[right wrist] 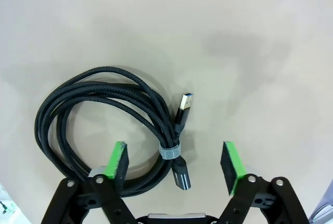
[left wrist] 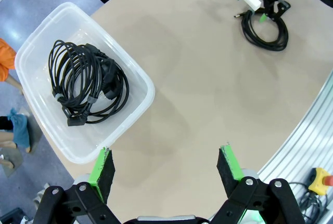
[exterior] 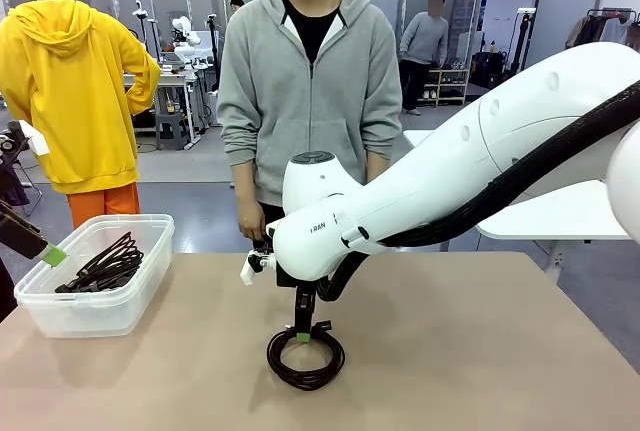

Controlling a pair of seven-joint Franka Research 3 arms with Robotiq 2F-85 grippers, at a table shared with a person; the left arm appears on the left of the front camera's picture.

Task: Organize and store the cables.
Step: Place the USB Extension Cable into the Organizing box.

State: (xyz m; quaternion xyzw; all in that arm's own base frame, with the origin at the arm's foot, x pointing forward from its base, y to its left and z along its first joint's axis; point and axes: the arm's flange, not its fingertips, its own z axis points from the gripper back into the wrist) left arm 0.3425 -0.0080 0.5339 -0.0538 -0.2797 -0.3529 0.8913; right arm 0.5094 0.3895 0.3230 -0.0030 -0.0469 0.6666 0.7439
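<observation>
- table (exterior: 480,351): beige top, rounded near edge in left wrist view
- clear plastic bin (exterior: 140,296): on table at robot's left end, holds coiled black cables (left wrist: 86,83)
- coiled black USB cable (right wrist: 104,125): flat on table near middle, grey tie around the coil

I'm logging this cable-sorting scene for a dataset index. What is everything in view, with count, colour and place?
Coiled cable on the table: one, black braided, grey tie, USB plug showing; lying between the right gripper's fingers.
Coiled cables in the bin: a bundle, black; exact count unclear.
Storage bin: one, clear plastic, on the table's left side.
Table: one, tan.
People: several, one in a grey hoodie, standing at the far side, others further back.
Left gripper: black with green pads, open, above the table beside the bin.
Right gripper: black with green pads, open, straddling the coil on the table.
</observation>
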